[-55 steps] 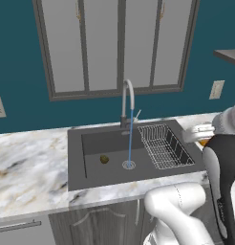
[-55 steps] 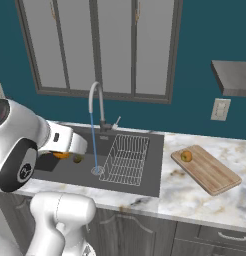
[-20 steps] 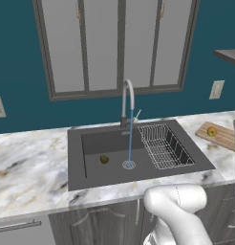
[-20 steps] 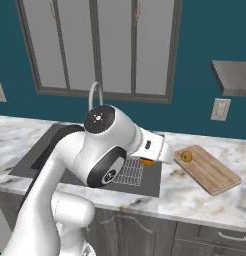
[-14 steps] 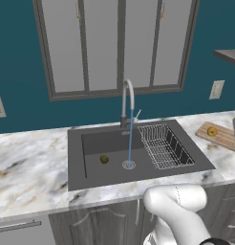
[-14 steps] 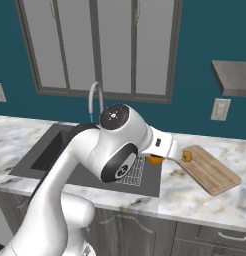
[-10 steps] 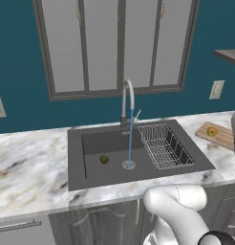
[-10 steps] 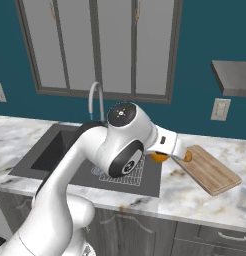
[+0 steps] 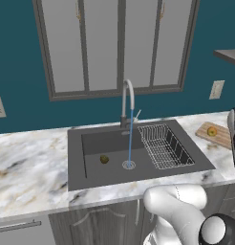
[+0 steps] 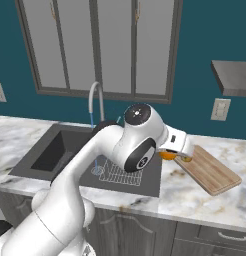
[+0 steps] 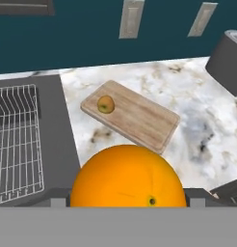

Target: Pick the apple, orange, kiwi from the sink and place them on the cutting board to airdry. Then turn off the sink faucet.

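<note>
The bright orange (image 11: 127, 176) sits between my gripper's fingers, filling the bottom of the hand view; the gripper (image 10: 176, 153) is shut on it and hovers over the counter at the left end of the cutting board (image 10: 210, 170). The yellow-green apple (image 11: 106, 104) lies on the cutting board (image 11: 137, 120), near its end closest to the sink. The dark kiwi (image 9: 104, 159) rests on the floor of the sink (image 9: 90, 143), left of the drain. Water streams from the sink faucet (image 9: 127, 98).
A wire dish rack (image 9: 165, 148) fills the sink's right end, next to the board. A dark grey round object (image 11: 226, 58) stands on the marble counter beyond the board. Wall outlets (image 10: 220, 109) and a shelf (image 10: 234, 75) are above the counter.
The arm has swung right, carrying the orange from over the sink to the left end of the cutting board. Kiwi, apple and running water are unchanged.
</note>
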